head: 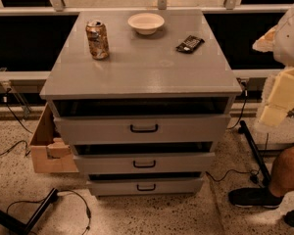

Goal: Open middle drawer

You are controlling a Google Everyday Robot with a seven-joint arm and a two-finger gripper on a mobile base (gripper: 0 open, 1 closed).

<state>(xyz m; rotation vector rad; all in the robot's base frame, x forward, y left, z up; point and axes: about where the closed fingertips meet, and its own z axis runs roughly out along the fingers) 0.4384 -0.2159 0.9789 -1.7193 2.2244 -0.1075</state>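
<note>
Middle drawer [108, 163] sits at lower centre of the frame, second of three in the grey cabinet [142, 70], its front pulled slightly out with a dark gap above it and a black bar handle [144, 164] at centre. Gripper [274, 109] hangs at the right edge, well apart from the drawer; it is wide open. On the cabinet top stand a can [97, 39], a bowl [146, 23] and a dark packet [189, 44].

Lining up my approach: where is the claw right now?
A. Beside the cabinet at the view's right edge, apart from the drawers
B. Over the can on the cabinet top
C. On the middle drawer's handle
A: the claw hangs at the view's right edge beside the cabinet, well apart from the middle drawer and its black handle.
</note>
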